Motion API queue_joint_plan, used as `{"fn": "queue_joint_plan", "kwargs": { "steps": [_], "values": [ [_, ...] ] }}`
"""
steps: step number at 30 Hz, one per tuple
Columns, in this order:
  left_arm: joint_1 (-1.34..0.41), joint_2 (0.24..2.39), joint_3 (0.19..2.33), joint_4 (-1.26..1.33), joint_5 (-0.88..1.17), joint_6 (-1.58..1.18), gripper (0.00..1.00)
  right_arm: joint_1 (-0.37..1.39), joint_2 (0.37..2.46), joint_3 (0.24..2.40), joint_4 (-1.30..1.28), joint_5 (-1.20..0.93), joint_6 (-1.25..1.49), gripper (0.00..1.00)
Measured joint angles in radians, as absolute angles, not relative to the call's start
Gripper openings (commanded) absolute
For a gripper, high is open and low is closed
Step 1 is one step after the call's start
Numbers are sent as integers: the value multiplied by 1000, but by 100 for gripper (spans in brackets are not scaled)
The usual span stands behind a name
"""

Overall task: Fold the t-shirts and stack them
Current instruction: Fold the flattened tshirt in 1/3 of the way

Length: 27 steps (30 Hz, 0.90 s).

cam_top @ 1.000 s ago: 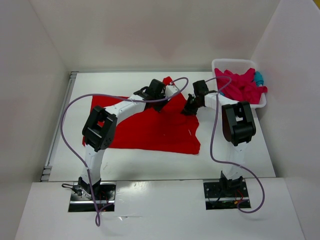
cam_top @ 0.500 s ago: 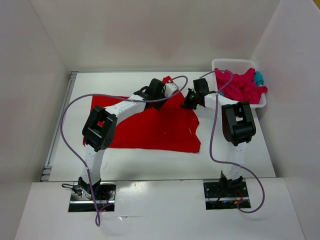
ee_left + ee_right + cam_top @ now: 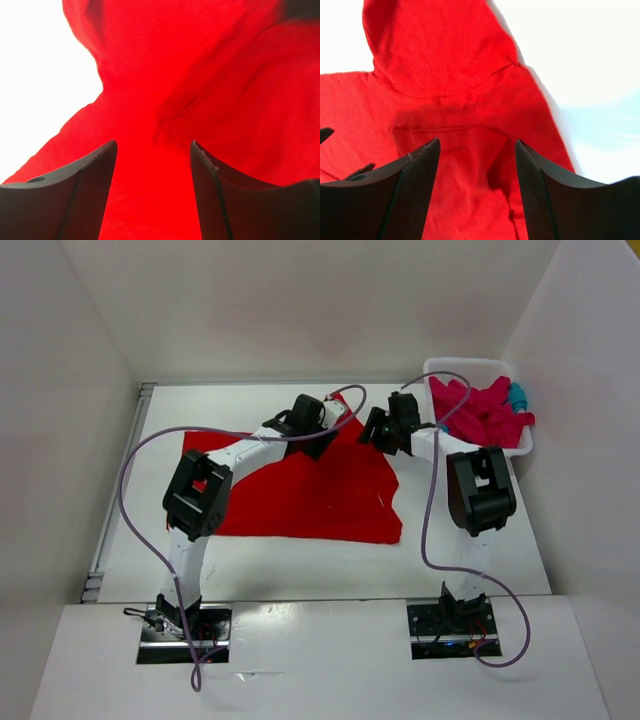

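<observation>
1. The left arm reaches across the bright red t-shirt, from the shirt's left end toward its far edge. A purple cable loops out beyond the shirt's left side.
2. The bright red t-shirt lies spread on the white table, wide and mostly flat. Its far edge rises to a peak.
3. The left gripper is over the shirt's far edge, just left of that peak. In the left wrist view the gripper has its two dark fingers spread. Creased red cloth shows in the gap and nothing is pinched. Whether the tips touch the cloth cannot be told.
4. The right gripper is just right of the shirt's peak, apart from the left gripper. In the right wrist view the gripper has its fingers spread too. Red cloth lies beyond them, with a rounded flap folded over it, and they grip nothing.
5. The right arm stands just off the shirt's right edge.
6. The white lattice basket sits well right of the shirt's far edge. In it the crimson-pink t-shirt lies bunched. The teal-blue t-shirt shows at the side away from the red shirt.
</observation>
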State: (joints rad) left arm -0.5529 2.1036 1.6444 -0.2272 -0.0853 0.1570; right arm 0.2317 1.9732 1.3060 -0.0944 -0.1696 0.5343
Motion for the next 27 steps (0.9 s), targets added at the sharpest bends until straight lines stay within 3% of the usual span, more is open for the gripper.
{"fn": "queue_joint_plan", "kwargs": {
  "steps": [2, 7, 8, 11, 15, 18, 21, 27],
  "values": [
    [-543, 2104, 1644, -242, -102, 157, 72, 238, 1929, 1297, -112, -121, 532, 77],
    [-447, 2070, 1637, -324, -107, 155, 80, 265, 1768, 1329, -300, 34, 559, 80],
    [-408, 2042, 1616, -329, -106, 158, 82, 269, 1735, 1327, -333, 46, 579, 88],
    [-262, 1934, 1535, -352, -126, 178, 85, 275, 1605, 1194, -400, 47, 657, 93],
    [-45, 1827, 1420, -352, -160, 187, 86, 275, 1460, 940, -533, 26, 755, 94],
    [66, 1843, 1393, -364, -151, 182, 87, 276, 1503, 941, -599, 13, 754, 94],
    [121, 1905, 1418, -383, -127, 177, 89, 300, 1677, 1203, -674, 31, 689, 94],
    [162, 2064, 1581, -400, -81, 175, 89, 336, 2131, 1964, -681, 93, 535, 91]
  ]
}}
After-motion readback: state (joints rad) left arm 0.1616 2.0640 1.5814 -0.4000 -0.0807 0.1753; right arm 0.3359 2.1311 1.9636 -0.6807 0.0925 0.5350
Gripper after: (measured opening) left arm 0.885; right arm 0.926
